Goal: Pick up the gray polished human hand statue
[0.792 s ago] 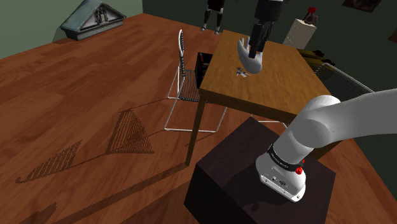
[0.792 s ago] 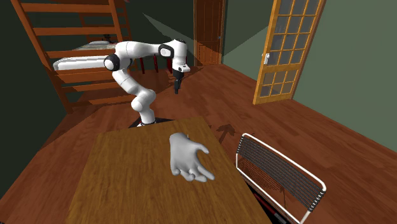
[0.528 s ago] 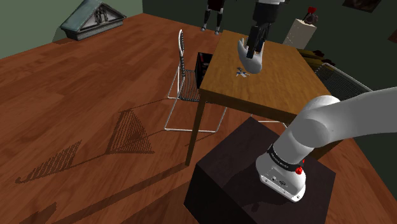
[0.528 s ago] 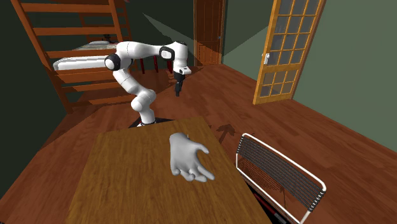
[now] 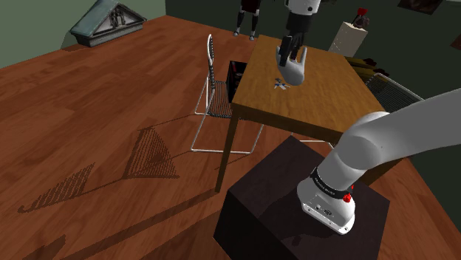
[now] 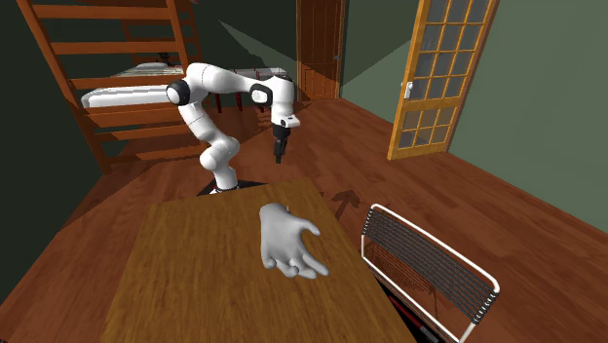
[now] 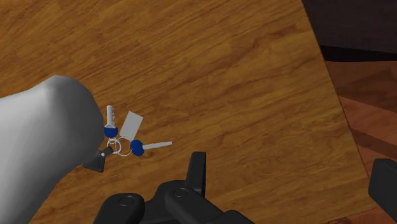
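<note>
Hand statue [image 6: 285, 239], pale grey and smooth, rested on the wooden worktop [image 6: 195, 283], toward the worktop edge nearest the wire-backed chair [image 6: 429, 273]. A key ring [image 7: 121, 137] carrying blue-headed keys and a pale tag lay on the worktop, just beside the statue. The fingers [image 6: 280, 151] were spread wide apart and gripped nothing. In the wrist view, bare worktop showed between them, and the statue sat outside the gap, beyond one finger. In the second exterior view, the fingers pointed downward above the worktop, clear of its surface. The arm's dark stand [image 5: 295, 199] stood just beside the worktop.
</note>
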Tool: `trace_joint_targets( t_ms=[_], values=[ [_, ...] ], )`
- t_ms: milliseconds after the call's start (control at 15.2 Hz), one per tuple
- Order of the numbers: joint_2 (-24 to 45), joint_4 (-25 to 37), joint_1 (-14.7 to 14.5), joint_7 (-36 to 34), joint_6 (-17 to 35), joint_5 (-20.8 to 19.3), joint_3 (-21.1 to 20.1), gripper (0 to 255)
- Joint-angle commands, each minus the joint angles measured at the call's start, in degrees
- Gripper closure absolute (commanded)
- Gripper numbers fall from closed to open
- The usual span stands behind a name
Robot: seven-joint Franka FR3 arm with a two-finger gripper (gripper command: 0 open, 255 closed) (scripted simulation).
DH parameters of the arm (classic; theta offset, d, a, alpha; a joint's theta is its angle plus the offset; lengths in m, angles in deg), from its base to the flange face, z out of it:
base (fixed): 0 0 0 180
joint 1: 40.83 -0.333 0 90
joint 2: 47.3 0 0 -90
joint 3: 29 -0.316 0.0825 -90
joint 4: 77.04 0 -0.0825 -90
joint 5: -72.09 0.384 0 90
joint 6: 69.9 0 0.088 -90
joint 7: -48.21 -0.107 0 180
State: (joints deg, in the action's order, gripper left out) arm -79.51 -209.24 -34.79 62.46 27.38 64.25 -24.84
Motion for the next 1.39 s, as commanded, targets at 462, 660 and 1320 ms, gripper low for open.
trace_joint_targets(
  t_ms=[462,660,1320],
  values=[
    [12.92,5.83,3.53,3.42,11.8,-4.3,5.43,0],
    [17.6,8.8,4.54,4.6,15.15,-4.92,7.16,0],
    [34.33,22.72,8.12,9.35,23.5,-3.41,12.11,0]
  ],
)
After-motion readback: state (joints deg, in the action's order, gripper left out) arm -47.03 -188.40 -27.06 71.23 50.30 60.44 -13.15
